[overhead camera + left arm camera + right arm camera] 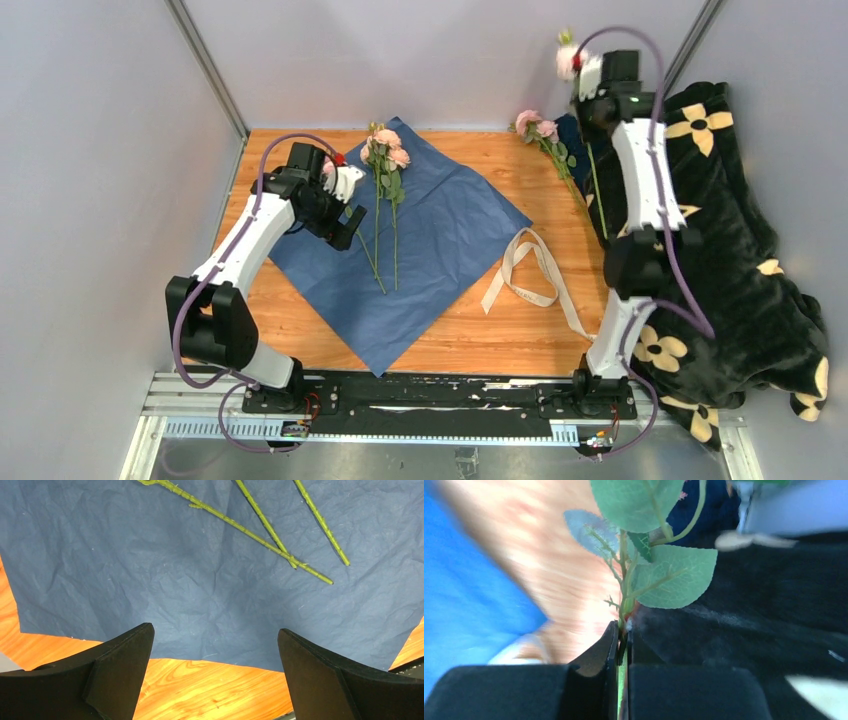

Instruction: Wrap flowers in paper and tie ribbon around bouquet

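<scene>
a wooden table stands in a booth of pale grey walls, with two metal posts at the back corners. one black blanket with cream flower shapes is heaped on the right. one sheet of paper, dark blue face up, lies flat like a diamond. three flowers lie on its far left part, stems crossing. two more blooms lie at the table's far edge. one ribbon loops on the wood just right of the paper. the left pincer hovers spread wide over the paper's edge. the right pincer, raised high, pinches the stem of one flower.
</scene>
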### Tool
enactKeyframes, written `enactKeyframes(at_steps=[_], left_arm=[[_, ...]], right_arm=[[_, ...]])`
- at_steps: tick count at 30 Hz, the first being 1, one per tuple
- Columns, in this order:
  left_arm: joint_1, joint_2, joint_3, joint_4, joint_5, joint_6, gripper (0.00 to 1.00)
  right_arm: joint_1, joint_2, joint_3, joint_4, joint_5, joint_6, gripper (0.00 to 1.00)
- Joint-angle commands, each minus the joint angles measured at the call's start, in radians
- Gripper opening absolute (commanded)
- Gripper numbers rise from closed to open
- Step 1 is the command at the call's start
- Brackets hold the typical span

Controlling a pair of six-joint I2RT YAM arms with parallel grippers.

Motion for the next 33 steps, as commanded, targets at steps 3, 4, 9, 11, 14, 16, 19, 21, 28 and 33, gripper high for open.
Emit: enactKeyframes(at_steps=[3,4,9,11,14,16,19,21,28,33], left_arm=[[0.017,-0.011,-0.012,0.041,-0.032,0.01,1.0],[0.017,-0.002,-0.006,0.041,-0.034,0.004,1.0],[0.017,-0.001,-0.003,0.042,-0.053,-0.007,1.0],[0.018,-0.019,-0.013,0.043,-0.073,-0.004,1.0],[0.02,-0.053,-0.048,0.056,-0.099,0.006,1.0],[0.022,-0.069,-0.064,0.065,-0.124,0.009,1.0],[0.025,-0.081,-0.074,0.073,-0.14,0.011,1.0],[0.026,-0.079,-0.073,0.074,-0.138,0.009,1.0],[0.026,-0.082,-0.076,0.074,-0.147,0.014,1.0],[0.026,-0.085,-0.09,0.081,-0.147,0.022,1.0]], right_arm=[[0.061,-0.481,-0.358,0.584,-0.853,0.512,0.0],[0.088,-0.533,-0.513,0.945,-0.978,0.792,0.0],[0.375,-0.492,-0.685,1.25,-0.708,1.174,0.0],[0.49,-0.401,-0.561,1.021,-0.575,1.019,0.0],[0.63,-0.232,-0.31,0.762,-0.44,0.846,0.0],[0.667,-0.126,-0.186,0.664,-0.411,0.817,0.0],[0.688,-0.012,-0.123,0.671,-0.39,0.858,0.0],[0.694,0.06,-0.071,0.648,-0.34,0.864,0.0],[0.672,0.387,0.369,0.325,-0.28,0.654,0.86],[0.582,0.195,0.284,0.144,-0.028,0.247,0.96]])
